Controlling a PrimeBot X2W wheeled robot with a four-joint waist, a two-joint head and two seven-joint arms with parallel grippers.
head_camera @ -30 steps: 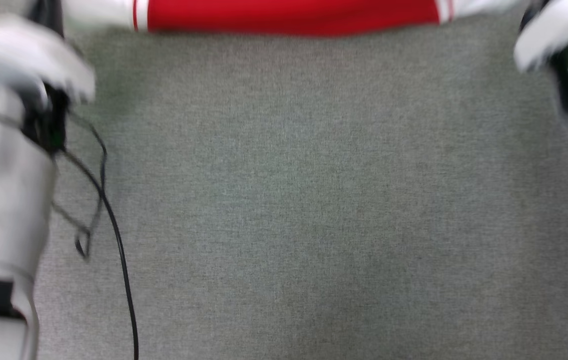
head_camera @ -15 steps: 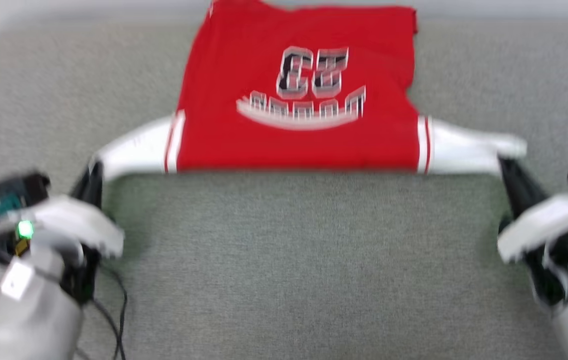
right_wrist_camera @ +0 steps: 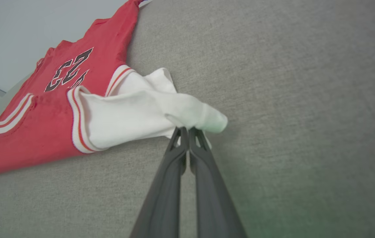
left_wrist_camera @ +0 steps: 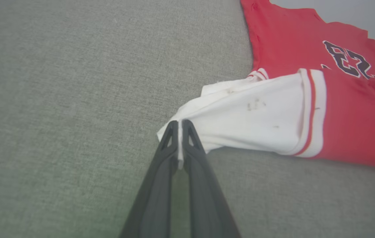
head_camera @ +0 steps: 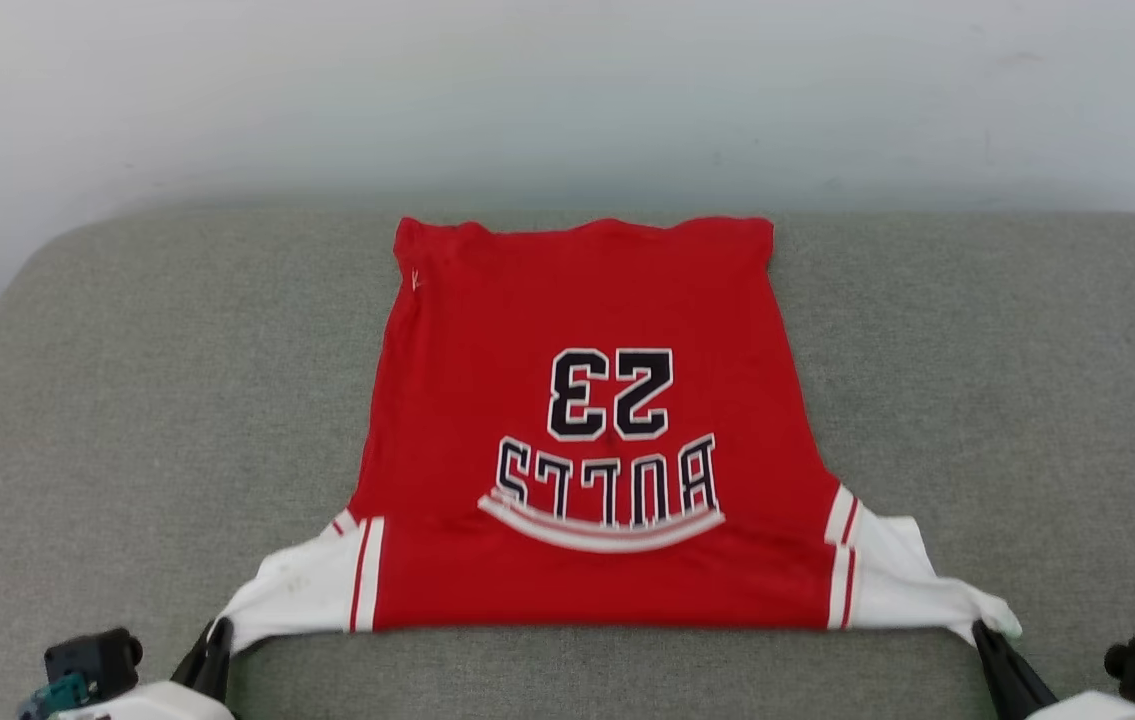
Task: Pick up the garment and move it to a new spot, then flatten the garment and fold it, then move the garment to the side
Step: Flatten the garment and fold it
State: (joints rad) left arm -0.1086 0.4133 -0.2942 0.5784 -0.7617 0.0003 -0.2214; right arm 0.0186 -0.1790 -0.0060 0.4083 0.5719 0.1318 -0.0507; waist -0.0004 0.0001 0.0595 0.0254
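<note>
Head view higher than before; garment sleeves pinched in left pincer, right pincer.

You are looking at a broad grey woven-fabric cushion, its rounded far edge set against a pale wall. On it lies one bright red jersey shirt with white sleeves. The black, white-outlined "23" and "BULLS" face up, the hem is toward the wall, and the sleeves are stretched out sideways near the front edge.

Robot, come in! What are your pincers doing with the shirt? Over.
Both shut: left pincer on one sleeve tip, right pincer on the other. Red shirt lies on grey cushion, print up. Nothing in the way.
</note>
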